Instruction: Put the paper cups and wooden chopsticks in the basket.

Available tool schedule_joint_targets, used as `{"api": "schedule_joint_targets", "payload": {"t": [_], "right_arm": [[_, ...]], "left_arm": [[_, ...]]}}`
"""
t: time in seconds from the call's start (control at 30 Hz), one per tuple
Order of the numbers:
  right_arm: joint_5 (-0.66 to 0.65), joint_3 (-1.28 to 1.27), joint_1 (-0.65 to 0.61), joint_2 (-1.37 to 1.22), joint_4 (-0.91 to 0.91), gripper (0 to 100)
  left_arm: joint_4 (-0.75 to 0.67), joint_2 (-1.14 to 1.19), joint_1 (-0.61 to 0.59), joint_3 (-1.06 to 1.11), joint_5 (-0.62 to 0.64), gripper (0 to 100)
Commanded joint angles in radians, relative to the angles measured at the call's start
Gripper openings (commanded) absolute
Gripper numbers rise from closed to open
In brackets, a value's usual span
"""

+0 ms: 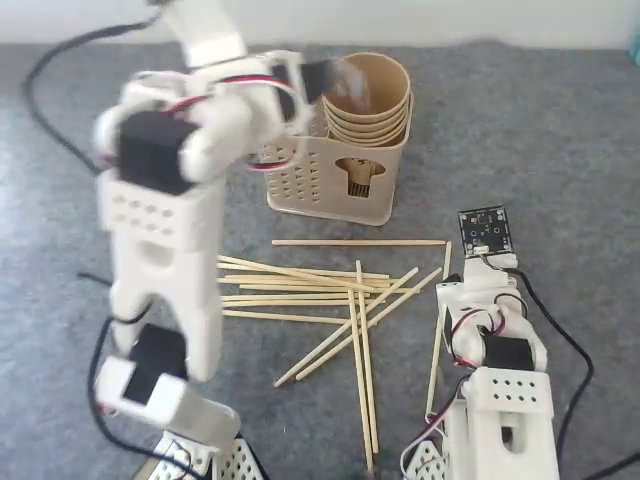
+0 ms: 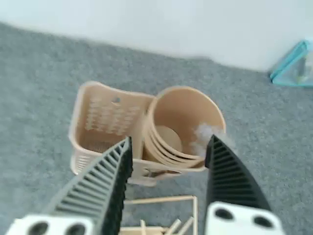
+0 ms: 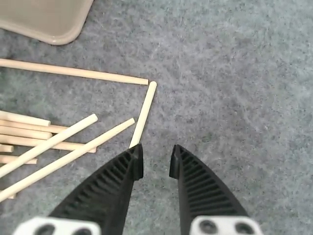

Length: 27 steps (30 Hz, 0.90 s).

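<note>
My right gripper (image 3: 156, 161), jaws slightly spread and empty, hangs nearest one pale wooden chopstick (image 3: 144, 112), which points lengthwise away from it.

mottled grey across the table (image 1: 560, 150). plain kraft brown on the paper cups (image 1: 368, 95), paler beige on the basket (image 1: 325, 185), patterned with rows of small holes and one cut-out motif in its wall. pale bare wood for the chopsticks (image 1: 300, 275). black with ribbed inner faces on the left gripper (image 2: 171, 139) and right gripper (image 3: 156, 149). white on the left arm (image 1: 160, 250) and right arm (image 1: 505, 400).
</note>
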State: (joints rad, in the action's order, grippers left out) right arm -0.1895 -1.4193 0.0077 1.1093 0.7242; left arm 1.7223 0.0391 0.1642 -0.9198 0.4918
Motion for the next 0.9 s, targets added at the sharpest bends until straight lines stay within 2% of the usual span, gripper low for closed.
{"api": "schedule_joint_targets", "payload": {"t": [0.0, 0.17, 0.33, 0.47, 0.57, 0.67, 0.73, 0.87], "right_arm": [[0.003, 0.048, -0.038, 0.054, 0.082, 11.2], [-0.057, 0.021, -0.205, 0.211, 0.245, 11.7], [-0.058, -0.025, -0.334, 0.375, 0.265, 11.7], [-0.044, 0.011, -0.398, 0.417, 0.292, 15.0], [-0.044, 0.057, -0.443, 0.387, 0.326, 19.0], [-0.04, 0.087, -0.452, 0.311, 0.306, 19.0], [0.012, 0.107, -0.433, 0.246, 0.285, 19.0], [0.075, 0.149, -0.308, 0.091, 0.22, 19.2]], "left_arm": [[0.037, -0.218, -0.071, 0.035, -0.098, 21], [0.034, -0.511, -0.222, 0.363, -0.181, 21], [0.02, -0.767, -0.405, 0.768, -0.255, 21], [-0.066, -0.953, -0.531, 1.125, -0.275, 21], [-0.163, -1.092, -0.583, 1.403, -0.275, 21], [-0.29, -1.206, -0.589, 1.653, -0.284, 21], [-0.358, -1.246, -0.592, 1.771, -0.327, 21], [-0.454, -1.252, -0.592, 1.936, -0.348, 21]]}}
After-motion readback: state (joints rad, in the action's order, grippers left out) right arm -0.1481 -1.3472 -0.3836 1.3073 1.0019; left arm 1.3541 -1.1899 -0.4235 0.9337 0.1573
